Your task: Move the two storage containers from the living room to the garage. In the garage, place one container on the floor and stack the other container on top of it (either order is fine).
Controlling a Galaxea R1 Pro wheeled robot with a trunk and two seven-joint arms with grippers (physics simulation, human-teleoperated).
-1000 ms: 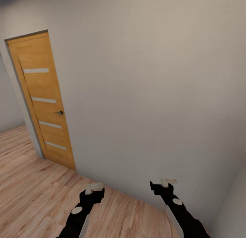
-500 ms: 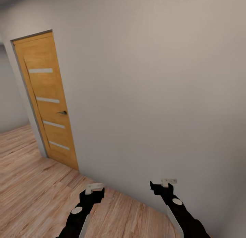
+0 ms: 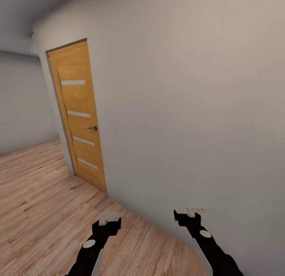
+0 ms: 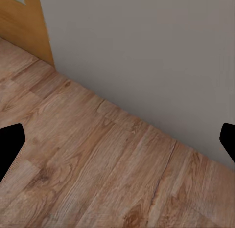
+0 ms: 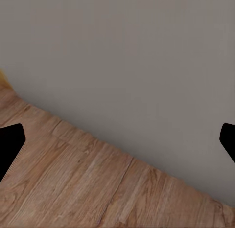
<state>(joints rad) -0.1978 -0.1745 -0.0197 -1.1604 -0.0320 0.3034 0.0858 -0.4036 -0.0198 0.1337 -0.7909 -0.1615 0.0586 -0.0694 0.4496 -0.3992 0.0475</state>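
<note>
We face a plain grey wall (image 3: 190, 110) with a closed orange wooden door (image 3: 79, 118) at its left, light wood-plank flooring (image 3: 39, 197) beneath. From where we stand we cannot say where the storage containers are. Our left gripper (image 3: 109, 218) hangs low over the planks, fingers (image 4: 11, 145) spread wide, holding nothing. Our right gripper (image 3: 194, 210) sits close to the wall's foot, likewise spread wide and holding nothing.
</note>
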